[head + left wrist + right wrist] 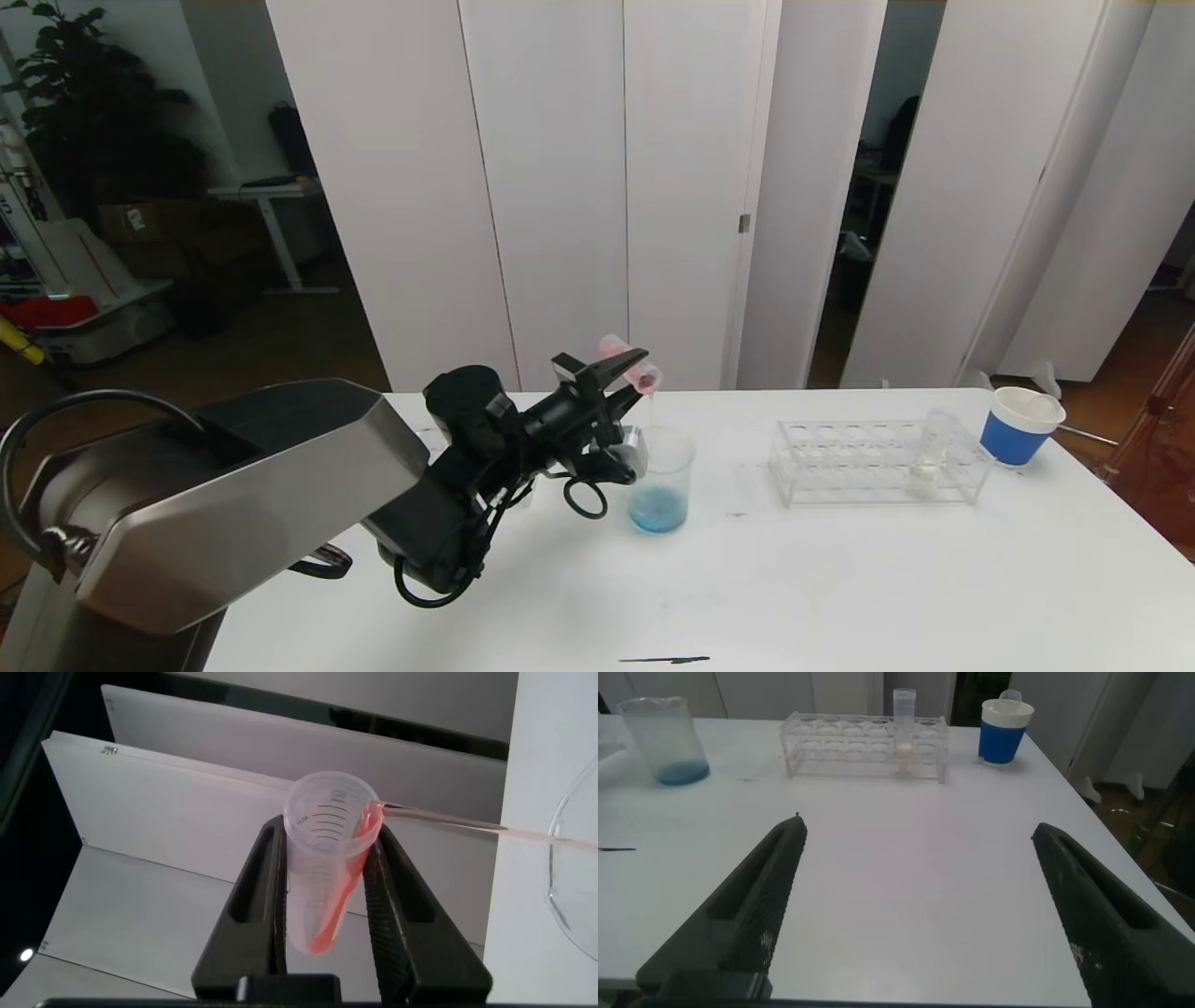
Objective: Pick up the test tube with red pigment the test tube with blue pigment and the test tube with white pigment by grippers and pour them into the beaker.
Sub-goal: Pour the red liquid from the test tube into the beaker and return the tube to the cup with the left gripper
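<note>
My left gripper (627, 371) (327, 833) is shut on the test tube with red pigment (633, 366) (329, 873). It holds the tube tilted mouth-down over the beaker (663, 478) (663, 739). A thin red stream (467, 823) runs from the tube's lip toward the beaker rim (572, 882). Blue liquid lies at the beaker's bottom. The test tube with white pigment (929, 455) (904, 730) stands upright in the clear rack (845, 459) (840, 749). The test tube with blue pigment stands in the blue paper cup. My right gripper (919, 826) hangs open over bare table, holding nothing, well short of the rack.
A blue white-rimmed paper cup (1019, 425) (1006, 730) stands at the table's far right corner, beyond the rack. A thin dark mark (665, 660) lies near the front edge of the white table (840, 579). White wall panels rise behind the table.
</note>
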`<move>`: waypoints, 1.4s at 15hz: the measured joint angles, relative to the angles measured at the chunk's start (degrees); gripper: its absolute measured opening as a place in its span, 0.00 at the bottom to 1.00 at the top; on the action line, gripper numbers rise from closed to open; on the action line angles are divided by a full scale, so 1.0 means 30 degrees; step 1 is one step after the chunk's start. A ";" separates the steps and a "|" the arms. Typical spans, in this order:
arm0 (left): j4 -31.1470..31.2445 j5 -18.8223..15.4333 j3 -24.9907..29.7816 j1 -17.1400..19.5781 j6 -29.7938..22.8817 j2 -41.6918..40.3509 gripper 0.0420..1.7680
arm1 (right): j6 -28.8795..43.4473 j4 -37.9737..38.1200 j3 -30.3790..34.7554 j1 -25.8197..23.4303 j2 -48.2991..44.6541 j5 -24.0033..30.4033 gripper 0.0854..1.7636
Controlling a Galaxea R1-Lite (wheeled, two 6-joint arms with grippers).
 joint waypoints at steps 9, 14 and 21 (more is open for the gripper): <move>0.0000 0.0061 -0.0289 0.0020 0.0349 -0.0122 0.31 | 0.0008 0.0004 0.0000 0.0000 0.0000 0.0000 0.98; 0.0000 0.0033 -0.0561 0.0045 0.0447 -0.0167 0.31 | 0.0008 0.0004 0.0000 0.0000 0.0000 0.0000 0.98; 0.0000 0.0024 -0.1040 0.0008 0.0557 -0.0175 0.31 | 0.0008 0.0000 0.0000 0.0000 0.0000 0.0000 0.98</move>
